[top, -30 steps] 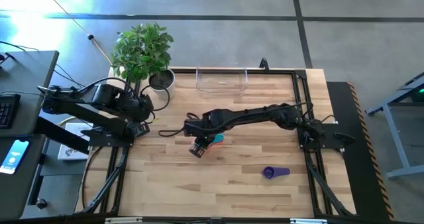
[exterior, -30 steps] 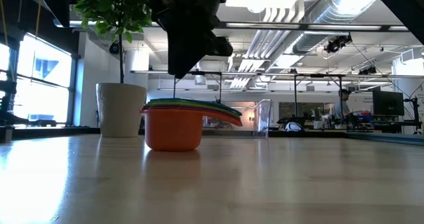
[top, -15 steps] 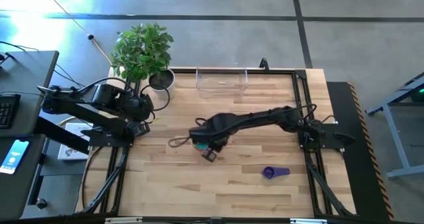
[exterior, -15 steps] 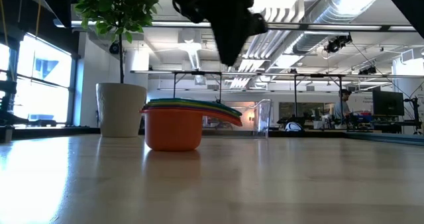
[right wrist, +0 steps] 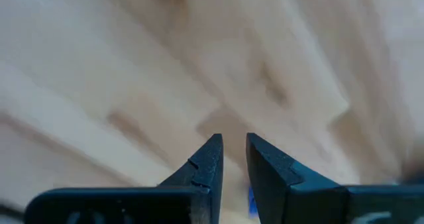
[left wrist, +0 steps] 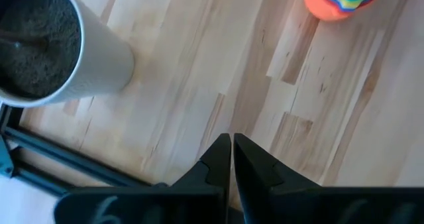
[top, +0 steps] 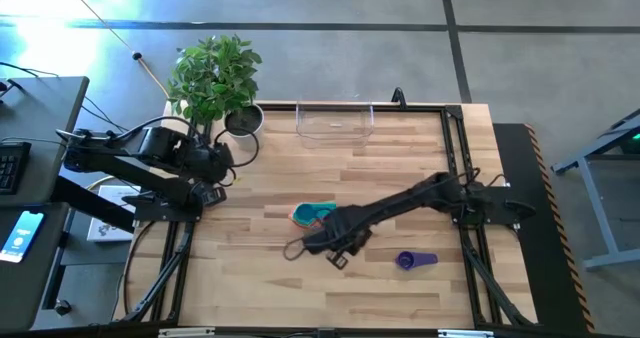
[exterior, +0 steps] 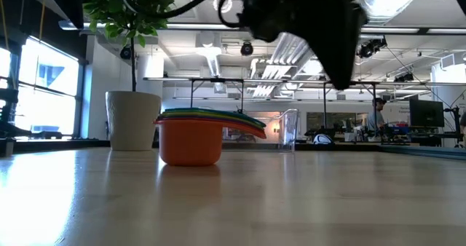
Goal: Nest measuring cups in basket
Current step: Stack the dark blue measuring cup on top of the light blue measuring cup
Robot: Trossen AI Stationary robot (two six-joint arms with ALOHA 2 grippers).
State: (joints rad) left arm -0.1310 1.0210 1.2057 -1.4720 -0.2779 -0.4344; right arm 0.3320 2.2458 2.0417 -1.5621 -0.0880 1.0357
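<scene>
Over at the left edge of the table (top: 250, 288) the left gripper (left wrist: 231, 159) waits with its fingers pressed together on nothing, parked near the white plant pot (top: 243, 120) and its leafy plant (top: 213, 73). Moving across, a stack of nested measuring cups (top: 312, 214) sits on the wood around the middle of the table, the orange cup at the bottom with the other colours layered inside it (the low view shows their handles fanned out toward one side). Just beside that stack, a little nearer the front edge, the right gripper (top: 336, 255) hangs above bare boards; its fingers (right wrist: 207, 164) stand only a narrow gap apart and hold nothing. Further right, the purple measuring cup (top: 414, 260) lies alone on the table, apart from the gripper and from the stack. The clear basket (top: 335, 123) stands at the far edge of the table, well away from all the cups, with no cup in it.
</scene>
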